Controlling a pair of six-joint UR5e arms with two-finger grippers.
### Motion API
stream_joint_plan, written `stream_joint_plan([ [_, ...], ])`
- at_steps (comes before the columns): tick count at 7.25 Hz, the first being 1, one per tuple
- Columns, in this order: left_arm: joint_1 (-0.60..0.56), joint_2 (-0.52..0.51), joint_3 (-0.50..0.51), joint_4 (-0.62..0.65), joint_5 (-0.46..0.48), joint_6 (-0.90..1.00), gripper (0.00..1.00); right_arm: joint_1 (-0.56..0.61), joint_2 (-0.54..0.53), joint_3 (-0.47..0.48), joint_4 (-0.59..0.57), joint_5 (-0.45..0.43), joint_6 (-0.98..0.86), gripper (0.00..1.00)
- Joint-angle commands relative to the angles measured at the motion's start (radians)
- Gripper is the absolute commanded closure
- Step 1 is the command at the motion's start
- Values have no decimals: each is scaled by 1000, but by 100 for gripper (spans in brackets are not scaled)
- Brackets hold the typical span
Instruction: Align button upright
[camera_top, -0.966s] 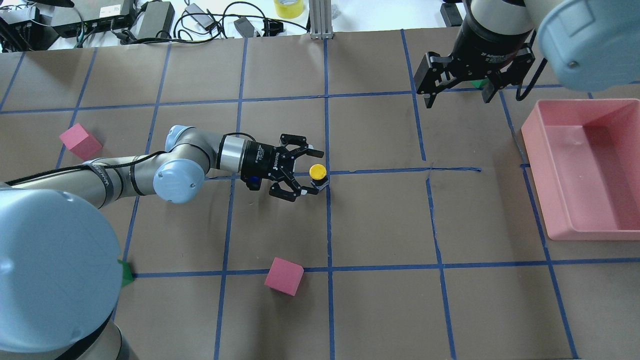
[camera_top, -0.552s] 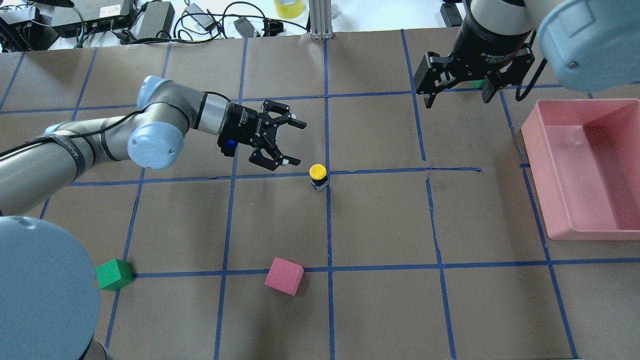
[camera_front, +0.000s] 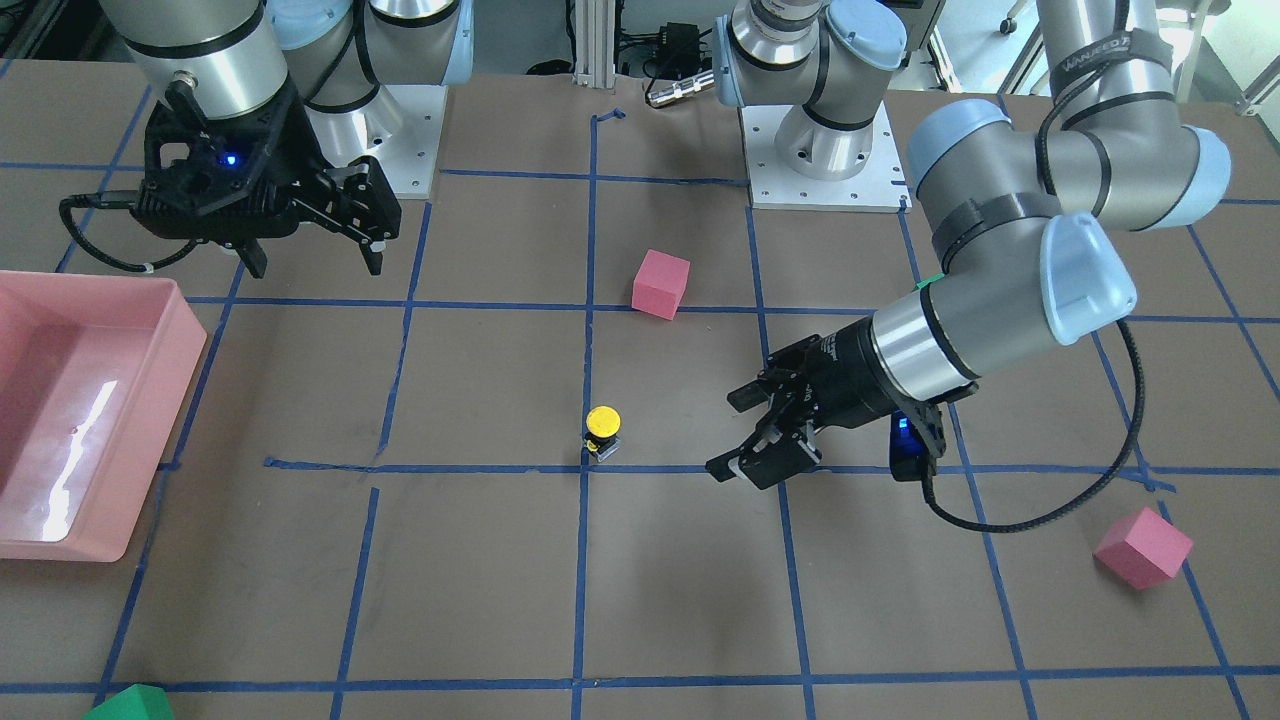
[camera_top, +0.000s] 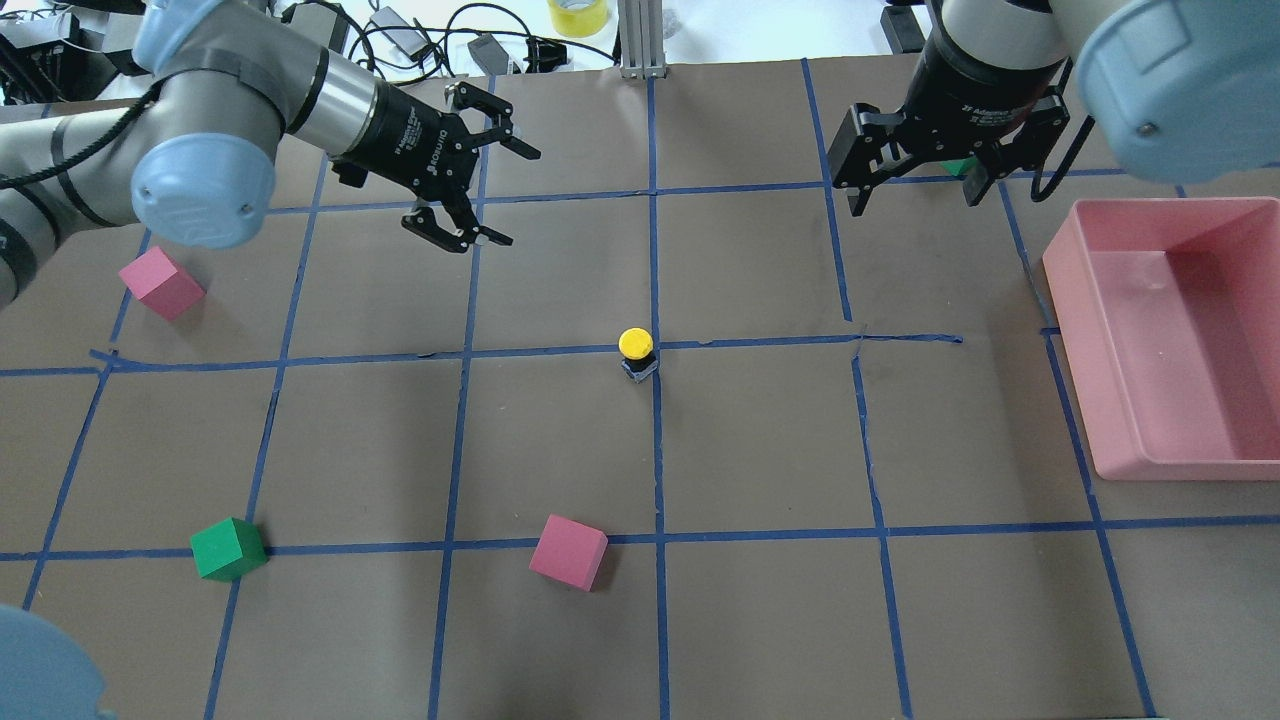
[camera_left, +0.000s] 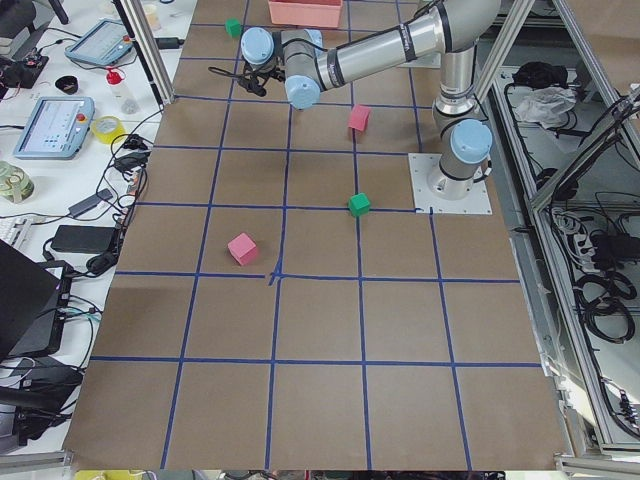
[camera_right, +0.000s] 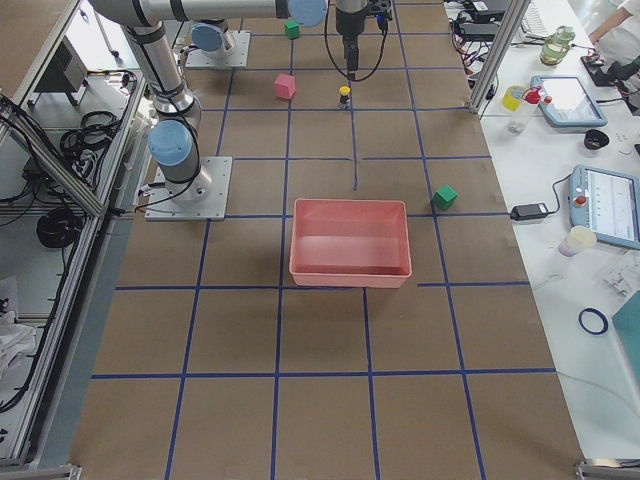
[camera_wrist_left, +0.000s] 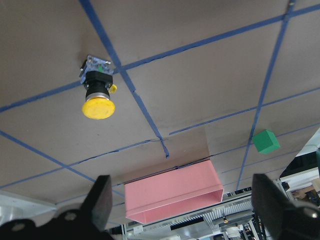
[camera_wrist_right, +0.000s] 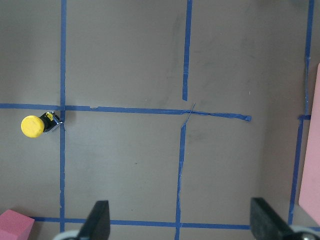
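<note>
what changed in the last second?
Left gripper, open around the button a second ago, withdrew toward the table's far left, still open and empty. Button stays upright on the tape crossing; right gripper and pink bin unchanged.

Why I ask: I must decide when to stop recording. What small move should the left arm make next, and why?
Probably retract the open left gripper toward the robot's base, touching nothing: the tiny yellow-capped, black-bodied push-button stands upright, cap up, on the blue tape crossing, and the gripper hovers apart from it.
</note>
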Motion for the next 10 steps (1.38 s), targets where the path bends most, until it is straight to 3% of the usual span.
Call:
stream_joint_plan([
  [1, 11, 63, 24, -66, 351, 496, 0, -1, 2, 0, 0, 0, -1, 0],
  [3, 11, 152, 46, -183, 552, 833, 0, 2, 2, 0, 0, 0, 1, 0],
  [4, 5, 208, 52, -248, 732, 876, 0, -1, 2, 0, 0, 0, 1, 0],
  [5, 5, 246, 49, -277, 790, 876, 0, -1, 2, 0, 0, -2, 1, 0],
  [6, 3, 264, 46, -278, 710, 885, 0, -1, 2, 0, 0, -2, 1, 0],
  [10, -8, 327, 43, -348, 636, 908, 0, -1, 2, 0, 0, 0, 2, 0],
])
